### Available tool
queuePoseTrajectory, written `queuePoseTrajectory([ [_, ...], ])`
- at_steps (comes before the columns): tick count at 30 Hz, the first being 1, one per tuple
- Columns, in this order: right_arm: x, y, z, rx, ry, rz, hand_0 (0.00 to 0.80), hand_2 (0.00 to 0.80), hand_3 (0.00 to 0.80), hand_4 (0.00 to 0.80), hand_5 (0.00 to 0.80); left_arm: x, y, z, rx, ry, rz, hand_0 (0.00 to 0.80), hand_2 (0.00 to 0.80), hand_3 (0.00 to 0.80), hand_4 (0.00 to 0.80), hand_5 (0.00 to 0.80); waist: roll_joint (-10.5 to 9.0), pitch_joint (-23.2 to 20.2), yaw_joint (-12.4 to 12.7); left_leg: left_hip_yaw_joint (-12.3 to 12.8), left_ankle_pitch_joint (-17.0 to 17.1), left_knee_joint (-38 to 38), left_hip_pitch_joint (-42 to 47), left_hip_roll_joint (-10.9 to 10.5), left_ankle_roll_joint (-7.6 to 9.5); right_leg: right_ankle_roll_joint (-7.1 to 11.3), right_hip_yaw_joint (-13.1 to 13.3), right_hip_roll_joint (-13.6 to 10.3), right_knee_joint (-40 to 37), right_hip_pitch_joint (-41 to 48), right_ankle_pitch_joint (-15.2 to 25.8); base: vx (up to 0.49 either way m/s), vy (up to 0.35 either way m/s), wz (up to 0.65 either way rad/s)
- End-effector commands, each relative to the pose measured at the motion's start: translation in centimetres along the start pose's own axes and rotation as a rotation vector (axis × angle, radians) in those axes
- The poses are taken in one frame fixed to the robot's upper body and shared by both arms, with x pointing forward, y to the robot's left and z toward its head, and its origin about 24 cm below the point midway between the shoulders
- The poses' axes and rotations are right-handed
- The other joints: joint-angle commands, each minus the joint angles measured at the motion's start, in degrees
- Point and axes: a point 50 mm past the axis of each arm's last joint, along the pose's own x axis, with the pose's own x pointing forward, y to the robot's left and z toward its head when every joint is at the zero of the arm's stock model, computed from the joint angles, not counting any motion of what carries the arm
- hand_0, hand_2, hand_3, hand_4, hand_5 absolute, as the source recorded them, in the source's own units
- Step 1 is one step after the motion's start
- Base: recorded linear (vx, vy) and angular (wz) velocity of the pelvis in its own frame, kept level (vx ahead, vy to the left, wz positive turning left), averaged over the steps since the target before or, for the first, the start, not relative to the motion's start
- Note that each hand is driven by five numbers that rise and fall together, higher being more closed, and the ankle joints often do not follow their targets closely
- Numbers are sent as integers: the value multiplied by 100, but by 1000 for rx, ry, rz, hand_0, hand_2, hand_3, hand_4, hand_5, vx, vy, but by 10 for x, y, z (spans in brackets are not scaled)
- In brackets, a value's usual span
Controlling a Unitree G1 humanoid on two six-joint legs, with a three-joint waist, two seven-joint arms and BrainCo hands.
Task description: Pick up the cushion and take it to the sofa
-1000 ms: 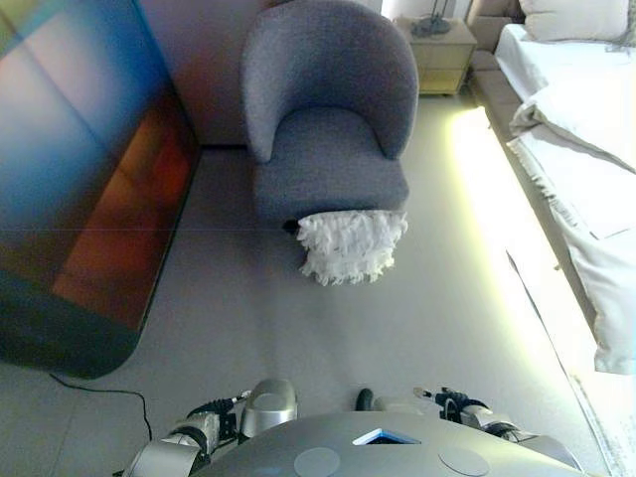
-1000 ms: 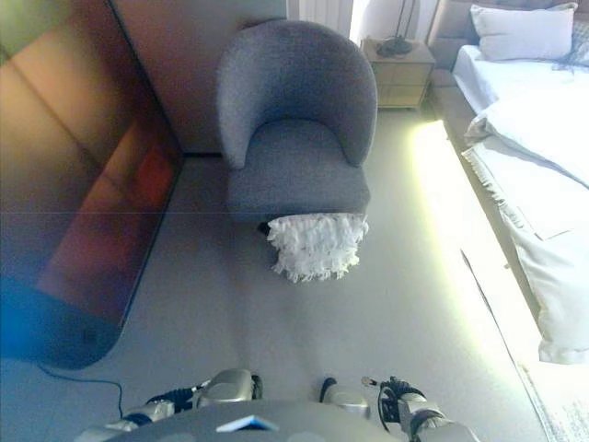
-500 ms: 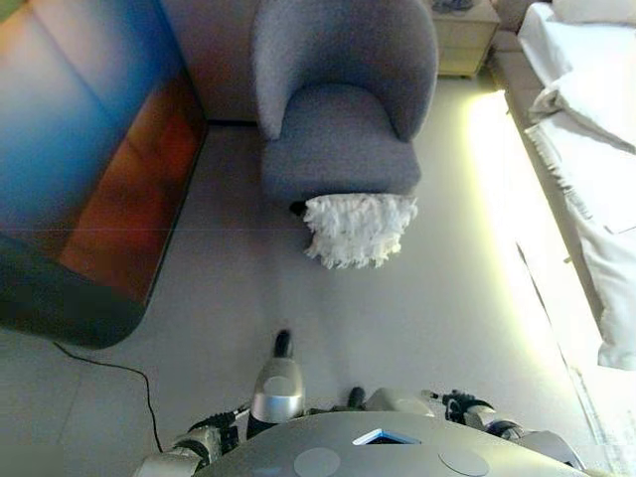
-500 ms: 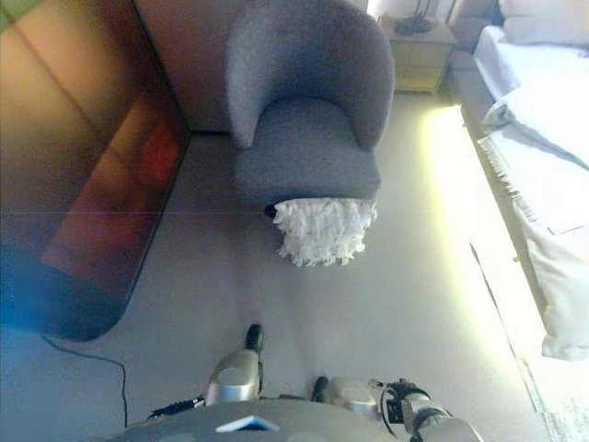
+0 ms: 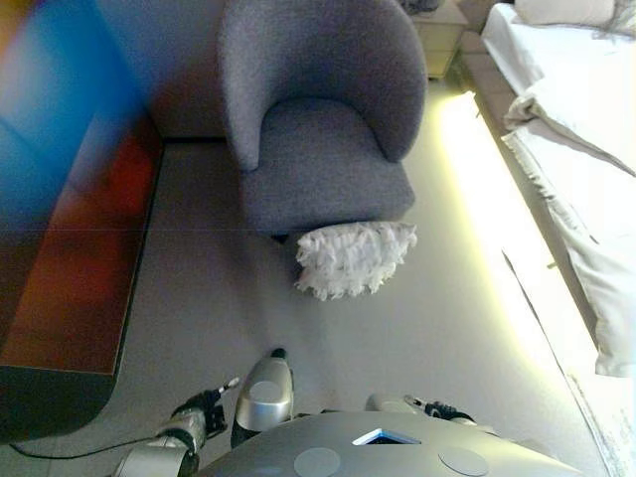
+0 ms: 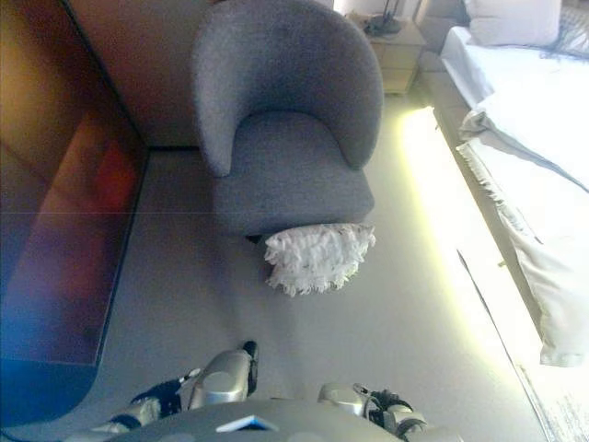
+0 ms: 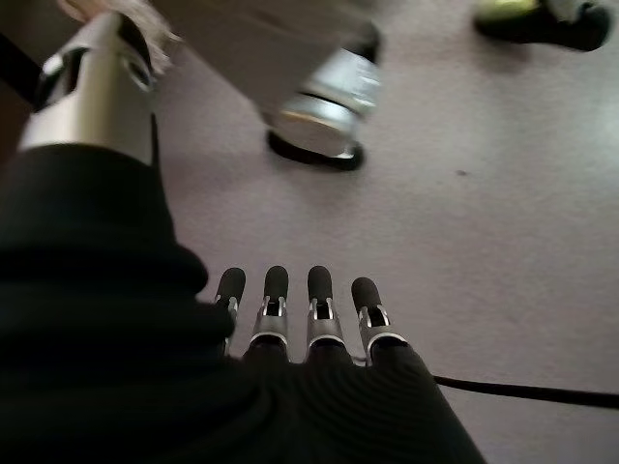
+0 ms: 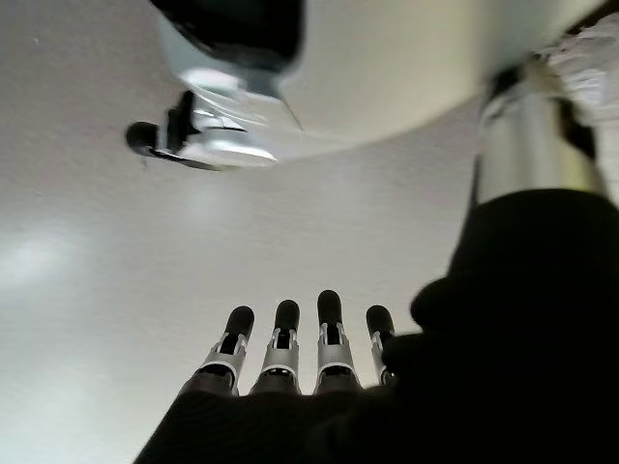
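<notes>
A white fluffy cushion (image 5: pixel 353 258) lies on the floor, leaning against the front of a grey armchair (image 5: pixel 318 149); it also shows in the right eye view (image 6: pixel 317 256). Both hands hang low by my body, well short of the cushion. My left hand (image 7: pixel 290 324) has straight fingers and holds nothing, with only floor past it. My right hand (image 8: pixel 290 348) is also open and empty over the floor.
A bed with white bedding (image 5: pixel 586 149) runs along the right, with a bright light strip (image 5: pixel 477 199) at its base. A dark glossy panel (image 5: pixel 70 258) stands on the left. A small nightstand (image 5: pixel 437 30) sits behind the armchair.
The whole picture has shifted, so the camera has moved; the armchair and cushion look a little nearer. The cushion keeps its place against the chair. Both hands stay low.
</notes>
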Motion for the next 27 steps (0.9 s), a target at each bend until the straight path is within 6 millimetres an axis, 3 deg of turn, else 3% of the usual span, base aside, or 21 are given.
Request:
queuePoseTrajectory([
  [1, 1, -26, 26, 32, -114, -48, 0, 0, 0, 0, 0, 0, 0, -15, 9, 60, 14, 0, 0, 0, 0, 0, 321, -261, 21, -10, 227, -413, -339, -116, 406, -102, -436, 320, -1228, -148, 928, 327, -14, -23],
  [2, 1, -27, 37, 22, -142, -43, 0, 0, 0, 0, 0, 0, -2, -11, 6, 59, 13, 0, 0, 0, 0, 0, 460, -175, -71, -28, 154, -560, 87, -81, 337, -170, -822, 131, -1567, -767, 990, 403, -23, -52],
  [3, 1, -27, 42, 23, -154, -41, 0, 0, 0, 0, 0, 0, -3, -9, 1, 59, 13, 0, 0, 0, 0, 0, 527, -133, -117, -19, 126, -629, 229, -53, 303, -213, -975, 38, -1678, -1040, 1113, 374, -50, -69],
  [4, 0, -28, 47, 37, -170, -41, 0, 0, 0, 0, 0, 0, -5, -8, -4, 57, 11, 0, 0, 0, 0, 0, 538, -36, -186, -24, -60, -659, 423, -106, 273, -175, -1078, -219, -1882, -1365, 1367, 291, -103, -63],
  [5, 0, -29, 52, 59, -187, -42, 0, 0, 0, 0, 0, 0, -6, -6, -5, 57, 8, 0, 0, 0, 0, 0, 523, 89, -274, 7, -202, -633, 532, -152, 274, -126, -1097, -471, -2173, -1735, 1816, 178, -73, -24],
  [6, 0, -30, 53, 60, -191, -42, 0, 0, 0, 0, 0, 0, -6, -5, -7, 55, 7, 0, 0, 0, 0, 0, 529, 128, -291, 46, -190, -577, 493, -168, 317, -127, -1133, -493, -2230, -1720, 1917, 262, -140, 31],
  [8, 0, -34, 52, 110, -195, -46, 0, 0, 0, 0, 0, 0, -8, -11, -13, 68, 9, 0, 0, 0, 0, 0, 425, 205, -399, 30, -619, -388, 720, -282, 301, 147, -1019, -967, -3168, -1932, 2480, 510, -239, 62],
  [9, 0, -35, 50, 114, -191, -42, 0, 0, 0, 0, 0, 0, -8, -14, -15, 75, 12, 0, 0, 0, 0, 0, 384, 221, -429, 71, -668, -298, 755, -321, 321, 191, -1103, -1088, -3533, -1806, 2739, 532, -260, 57],
  [12, 0, -35, 45, 116, -185, -38, 0, 0, 0, 0, 0, 0, -8, -18, -16, 87, 16, 0, 0, 0, 0, 0, 384, 253, -449, 54, -831, -216, 903, -291, 320, 243, -1108, -1149, -3729, -1693, 2865, 273, -144, 34],
  [13, 0, -33, 34, 126, -174, -32, 0, 0, 0, 0, 0, -1, -5, -23, -2, 103, 29, 0, 0, 0, 0, 0, 289, 216, -488, -35, -1118, 6, 1073, -300, 314, 317, -1022, -1359, -4014, -1777, 3060, 1007, -585, 10],
  [14, 0, -32, 20, 122, -157, -34, 0, 0, 0, 0, 0, -1, 2, -29, 19, 128, 51, 0, 0, 0, 0, 0, 144, 157, -511, -113, -1590, 413, 1349, -234, 257, 329, -1126, -1573, -4013, -1777, 3162, 1087, -640, -1],
  [16, 0, -32, 15, 104, -145, -25, 0, 0, 0, 0, 0, -1, 4, -31, 5, 131, 60, 0, 0, 0, 0, 0, 106, 146, -557, -108, -1812, 568, 1486, -152, 231, 336, -1187, -1589, -3927, -1698, 3161, 736, -473, 32],
  [17, 0, -30, 9, 93, -122, -20, 0, 0, 0, 0, 0, -1, 3, -31, -27, 130, 67, 0, 0, 0, 0, 0, 58, 67, -638, -168, -2035, 619, 1734, -68, 254, 331, -1021, -1557, -3744, -1717, 3119, 517, -350, 45],
  [18, 0, -30, 9, 93, -122, -21, 0, 0, 0, 0, 0, -1, 3, -31, -27, 130, 67, 0, 0, 0, 0, 0, 78, 76, -633, -163, -2053, 629, 1748, -48, 253, 331, -1023, -1537, -3732, -1706, 3107, 643, -456, 44],
  [19, 0, -29, 6, 106, -98, -25, 0, 0, 0, 0, 0, -2, 3, -32, -55, 128, 71, 0, 0, 0, 0, 0, 62, -27, -690, -243, -2149, 710, 1970, 34, 246, 299, -815, -1411, -3334, -1777, 3009, 522, -370, 34],
  [20, 0, -32, 5, 54, -91, -54, 0, 0, 0, 0, 0, -2, 2, -37, -64, 131, 70, 0, 0, 0, 0, 0, 153, -114, -689, -282, -1927, 836, 2188, 166, 172, 233, -797, -1202, -2999, -1808, 2896, 665, -494, 48],
  [21, 1, -35, 6, 17, -94, -52, 0, 0, 0, 0, 0, -2, 1, -43, -70, 134, 70, 0, 0, 0, 0, 0, 221, -196, -673, -270, -1483, 993, 2219, 251, 52, 149, -880, -1036, -2873, -1794, 2775, 402, -312, 23],
  [22, 1, -35, 6, 13, -95, -46, 0, 0, 0, 0, 0, -3, 0, -44, -73, 133, 71, 0, 0, 0, 0, 0, 211, -233, -678, -274, -1331, 1017, 2193, 247, 17, 126, -904, -1016, -2869, -1795, 2748, 405, -383, 12],
  [23, 1, -39, 13, -29, -121, -39, 0, 0, 0, 0, 0, -3, -3, -45, -78, 112, 65, 0, 0, 0, 0, 0, 268, -277, -616, -100, -583, 1565, 1836, 372, -154, -48, -1023, -720, -2965, -1515, 2487, 351, -371, 5],
  [24, 1, -41, 18, -41, -136, -52, 0, 0, 0, 0, 0, -2, -6, -42, -74, 90, 52, 0, 0, 0, 0, 0, 236, -258, -557, -15, -341, 1770, 1438, 441, -202, -148, -1094, -635, -3067, -1297, 2362, 334, -360, 29],
  [27, 0, -48, 34, -11, -175, -87, 0, 0, 0, 0, 0, -1, -18, -24, -37, 16, 11, 0, 0, 0, 0, 0, 156, -136, -372, 79, -322, 1351, 833, 543, -245, -185, -1333, -641, -3291, -902, 2175, 163, -161, 41],
])
